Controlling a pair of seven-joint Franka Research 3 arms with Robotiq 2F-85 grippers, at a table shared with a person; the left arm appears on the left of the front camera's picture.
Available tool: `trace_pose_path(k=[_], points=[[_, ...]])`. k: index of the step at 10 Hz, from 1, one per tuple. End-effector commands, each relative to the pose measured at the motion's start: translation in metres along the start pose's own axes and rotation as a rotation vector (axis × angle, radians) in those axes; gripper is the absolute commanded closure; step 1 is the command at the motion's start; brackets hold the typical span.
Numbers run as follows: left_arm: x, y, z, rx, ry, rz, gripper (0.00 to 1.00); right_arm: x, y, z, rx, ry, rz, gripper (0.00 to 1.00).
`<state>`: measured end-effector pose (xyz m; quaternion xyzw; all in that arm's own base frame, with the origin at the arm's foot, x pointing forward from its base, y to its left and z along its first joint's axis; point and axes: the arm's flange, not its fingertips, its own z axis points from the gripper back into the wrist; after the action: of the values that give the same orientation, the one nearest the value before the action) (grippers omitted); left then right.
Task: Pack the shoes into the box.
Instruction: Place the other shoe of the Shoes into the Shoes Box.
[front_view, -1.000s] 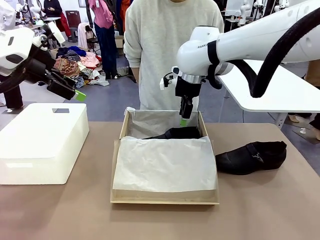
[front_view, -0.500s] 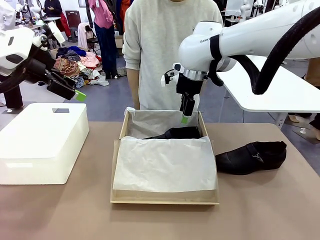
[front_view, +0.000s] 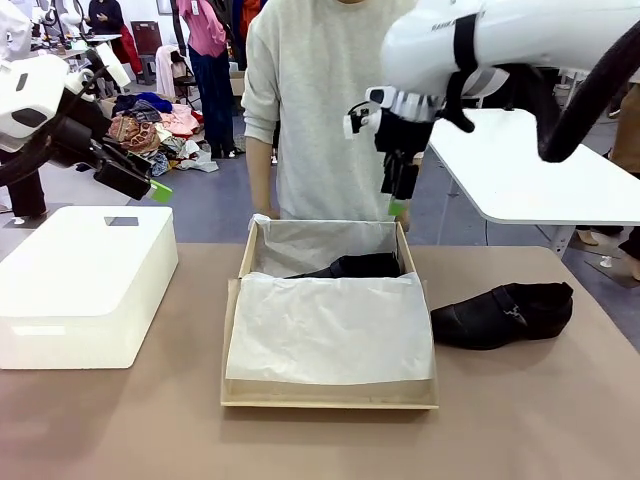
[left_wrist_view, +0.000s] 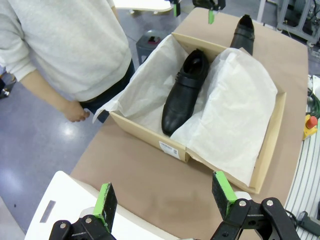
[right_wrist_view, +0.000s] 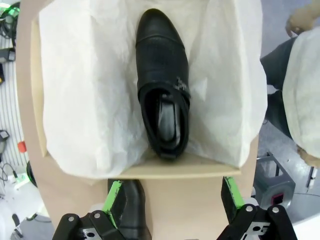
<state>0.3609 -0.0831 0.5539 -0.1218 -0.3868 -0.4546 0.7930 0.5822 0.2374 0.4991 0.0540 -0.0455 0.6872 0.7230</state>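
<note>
One black shoe (front_view: 356, 266) lies inside the tan box (front_view: 330, 398), at its far end, among white tissue paper (front_view: 330, 325). The second shoe (front_view: 503, 314) rests on the table just right of the box. My right gripper (front_view: 398, 200) hangs open and empty, well above the box's far right corner. From the right wrist camera, the boxed shoe (right_wrist_view: 164, 85) lies below the open right gripper (right_wrist_view: 172, 197), and the other shoe (right_wrist_view: 131, 207) sits outside the box rim (right_wrist_view: 180, 172). My left gripper (front_view: 150, 185) is open, high at the far left. In its wrist view, the left gripper (left_wrist_view: 165, 200) is empty, far from the shoe (left_wrist_view: 182, 92) in the box (left_wrist_view: 150, 140).
A big white rounded block (front_view: 85, 285) stands on the table at the left, under my left gripper. A person in a light sweater (front_view: 320, 100) stands right behind the box, hand (left_wrist_view: 75, 111) down at the side. A white side table (front_view: 540, 180) stands at the right.
My right gripper has risen from just over the boxed shoe and shifted slightly right. The shoe stays in the box. The left arm has not moved.
</note>
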Motion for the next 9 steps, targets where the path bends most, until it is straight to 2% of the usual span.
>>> trace_pose_path(k=[1,4,9], points=[[-0.002,0.000,0.000,-0.012,-0.014,-0.007,0.00,-0.021,0.006,0.013,-0.025,0.035,0.007,0.00],[-0.002,0.000,0.000,-0.012,-0.014,-0.007,0.00,-0.065,0.018,0.034,-0.103,0.079,-0.029,0.00],[-0.002,0.000,0.000,-0.012,-0.014,-0.007,0.00,-0.133,0.038,0.029,-0.068,0.104,-0.042,0.00]])
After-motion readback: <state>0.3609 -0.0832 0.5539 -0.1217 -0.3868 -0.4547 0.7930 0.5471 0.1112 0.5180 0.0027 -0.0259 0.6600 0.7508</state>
